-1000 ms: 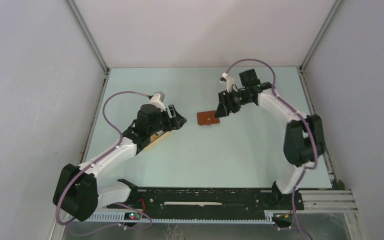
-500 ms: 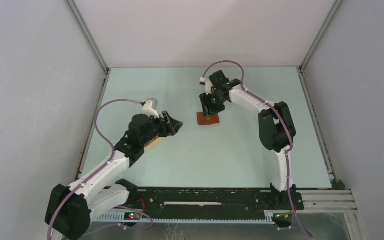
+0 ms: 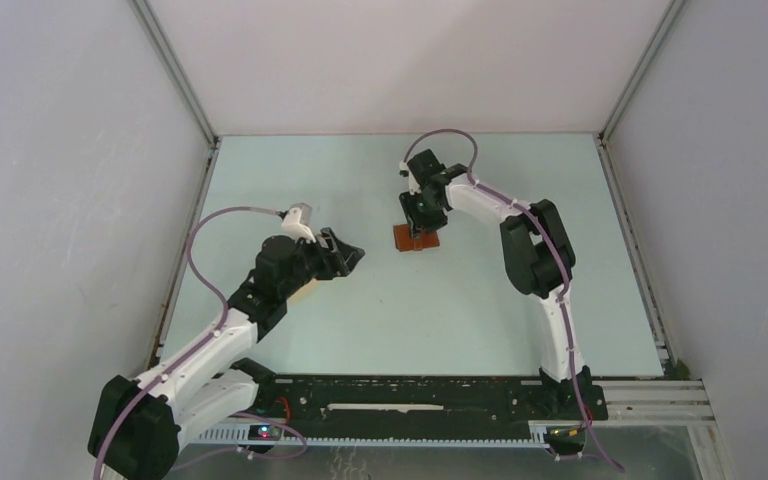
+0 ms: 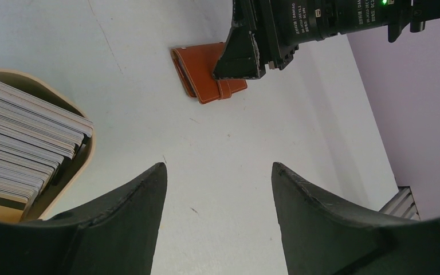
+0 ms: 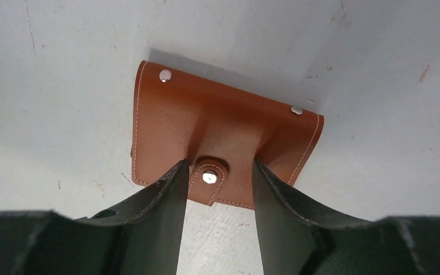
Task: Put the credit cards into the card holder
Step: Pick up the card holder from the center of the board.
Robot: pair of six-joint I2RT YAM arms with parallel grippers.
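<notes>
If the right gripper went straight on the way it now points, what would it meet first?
Probably the card holder: the right gripper straddles its strap tab, though depth is unclear.

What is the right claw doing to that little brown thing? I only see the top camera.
Observer: On its wrist camera, the right gripper straddles the strap of the card holder, one finger on each side.
Operator: Is it pinching it?
Observer: No, a gap shows beside the strap on both sides.
Operator: Where are the cards?
Observer: The left wrist camera shows the cards standing in a row in a tan tray, beside the open, empty left gripper.
</notes>
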